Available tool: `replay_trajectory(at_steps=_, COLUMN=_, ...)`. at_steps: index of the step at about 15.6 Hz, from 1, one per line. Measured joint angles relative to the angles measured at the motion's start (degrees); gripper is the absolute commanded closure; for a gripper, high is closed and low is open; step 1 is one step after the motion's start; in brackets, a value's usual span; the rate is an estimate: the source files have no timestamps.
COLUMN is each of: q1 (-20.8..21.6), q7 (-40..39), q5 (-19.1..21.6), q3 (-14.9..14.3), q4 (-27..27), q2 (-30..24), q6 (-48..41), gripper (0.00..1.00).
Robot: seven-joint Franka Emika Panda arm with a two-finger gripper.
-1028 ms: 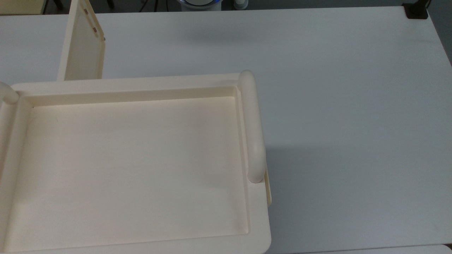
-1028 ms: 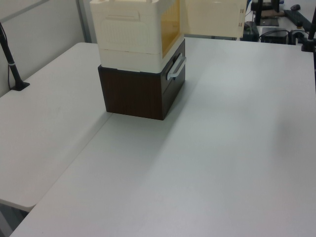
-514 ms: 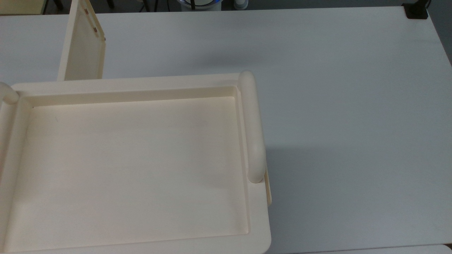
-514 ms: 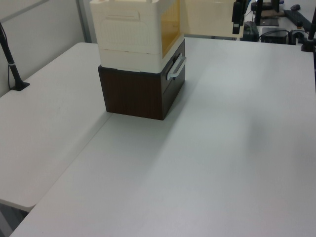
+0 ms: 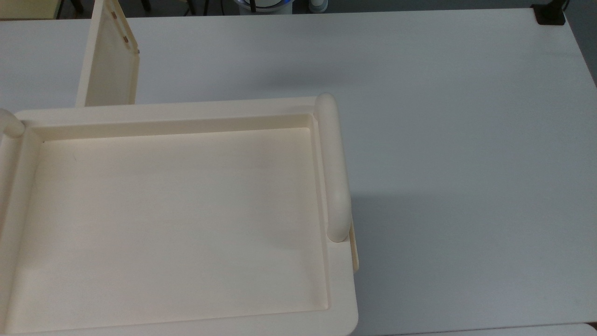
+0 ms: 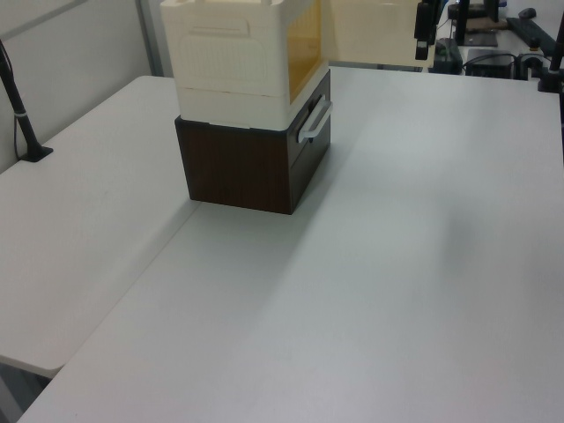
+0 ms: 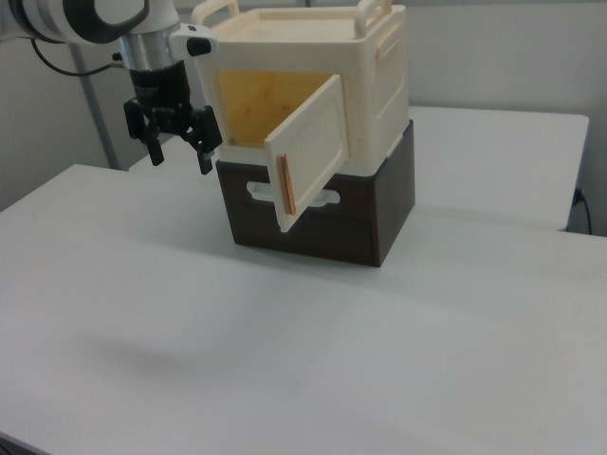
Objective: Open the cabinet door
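With the cabinet door [image 7: 313, 152] swung wide, I back my tool [image 7: 175, 142] (fingers spread, empty) clear without brushing it.

From the top view we look straight down, close over the cream plastic cabinet [image 5: 177, 219] with its recessed tray top on the white counter [image 5: 466, 140]. From the left view we stand high and farther back, facing its ribbed side. From the right view we sit lower, facing its open front; all three share cabinet and counter.
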Motion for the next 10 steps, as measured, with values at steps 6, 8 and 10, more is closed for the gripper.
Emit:
replay_trajectory(at_steps=6, q1=0.0, q7=0.0, q5=-0.04, q3=0.03, q4=-0.03, q2=-0.02, q6=2.08, gripper=0.0)
replay_trajectory(at_steps=8, q1=0.0, q7=0.0, q5=-0.04, q3=0.03, q4=-0.06, q2=-0.02, q6=3.38, gripper=0.0)
replay_trajectory(at_steps=10, q1=0.0, q7=0.0, q5=-0.04, q3=0.03, q4=-0.06, q2=-0.02, q6=3.52, gripper=0.0)
